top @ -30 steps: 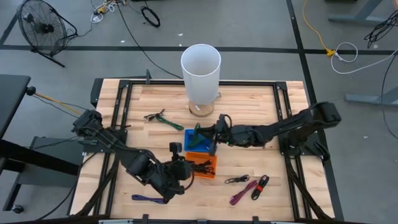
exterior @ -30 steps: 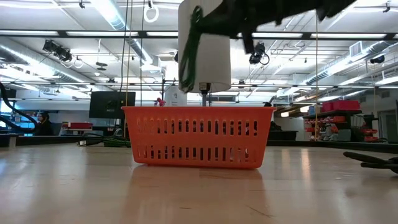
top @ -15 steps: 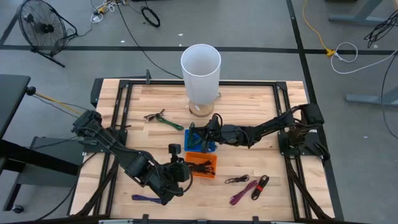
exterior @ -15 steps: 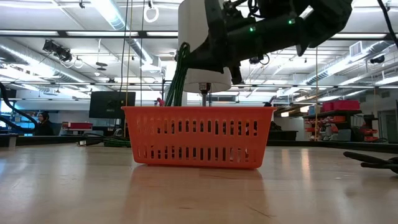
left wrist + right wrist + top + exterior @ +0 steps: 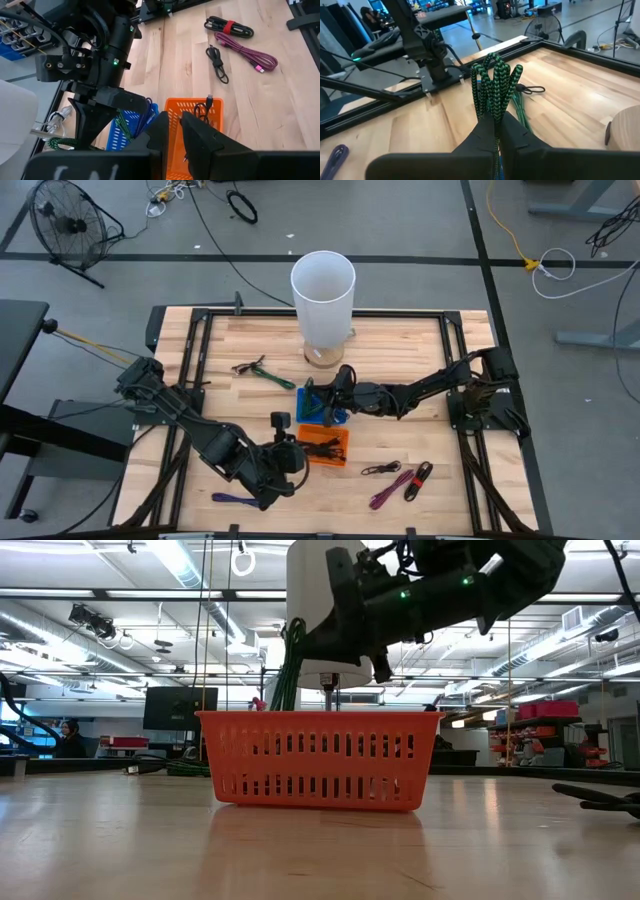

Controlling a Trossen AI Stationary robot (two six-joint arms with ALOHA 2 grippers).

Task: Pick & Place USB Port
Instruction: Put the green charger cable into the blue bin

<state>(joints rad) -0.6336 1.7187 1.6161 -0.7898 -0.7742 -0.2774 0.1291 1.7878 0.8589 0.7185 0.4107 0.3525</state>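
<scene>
My right gripper (image 5: 330, 394) hangs over the blue basket (image 5: 318, 414), shut on a bundle of green braided cable (image 5: 495, 82). The orange basket (image 5: 326, 446) stands beside the blue one on its near side, with a black cable (image 5: 202, 108) inside. My left gripper (image 5: 175, 119) hovers at the orange basket's left end (image 5: 300, 454), its fingers a narrow gap apart with nothing between them. The things here are cables; a USB port on its own does not show. My right gripper pinches the folded green cable bundle (image 5: 495, 114) between its two fingers. Several loops (image 5: 492, 67) stick out past the fingertips. The fingers come nearly level from the table's right. The rest of the cable (image 5: 290, 670) hangs down behind the orange basket's rim (image 5: 300, 717).
A tall white cylinder (image 5: 323, 290) stands on a round wooden base at the far middle. A second green cable (image 5: 262, 372) lies at the far left of the baskets. Black and purple cables (image 5: 400, 478) lie near right, and a purple strap (image 5: 238, 500) near left.
My right gripper has come down and a little toward the table's left with the green cable. The cable's hanging part, earlier high above the baskets, now reaches down behind the orange basket's rim. Most of this happened in the first half second.
</scene>
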